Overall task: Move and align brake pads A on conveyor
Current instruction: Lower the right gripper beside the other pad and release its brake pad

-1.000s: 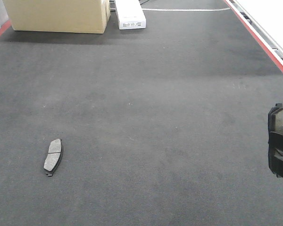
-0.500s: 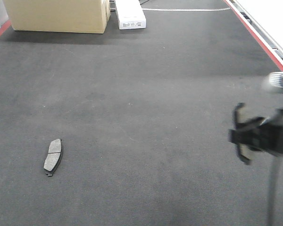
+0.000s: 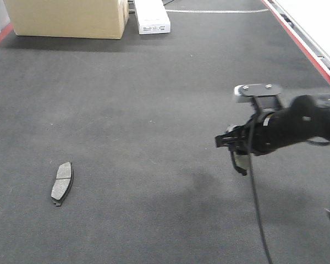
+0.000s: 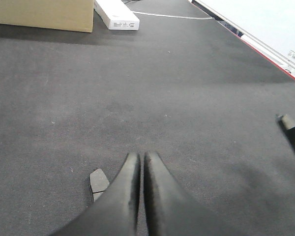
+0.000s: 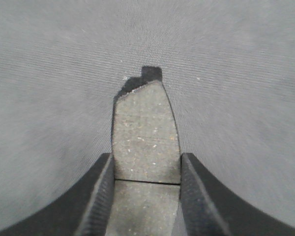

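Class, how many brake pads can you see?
2. One brake pad lies on the conveyor, left; a second pad is held in the right gripper. Others may be hidden.

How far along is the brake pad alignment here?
Done: one flat dark-grey curved brake pad lies on the charcoal textured conveyor belt. In hand: the right tool grips a second pad over it. Remaining: setting it down aligned; the left tool is shut, empty.
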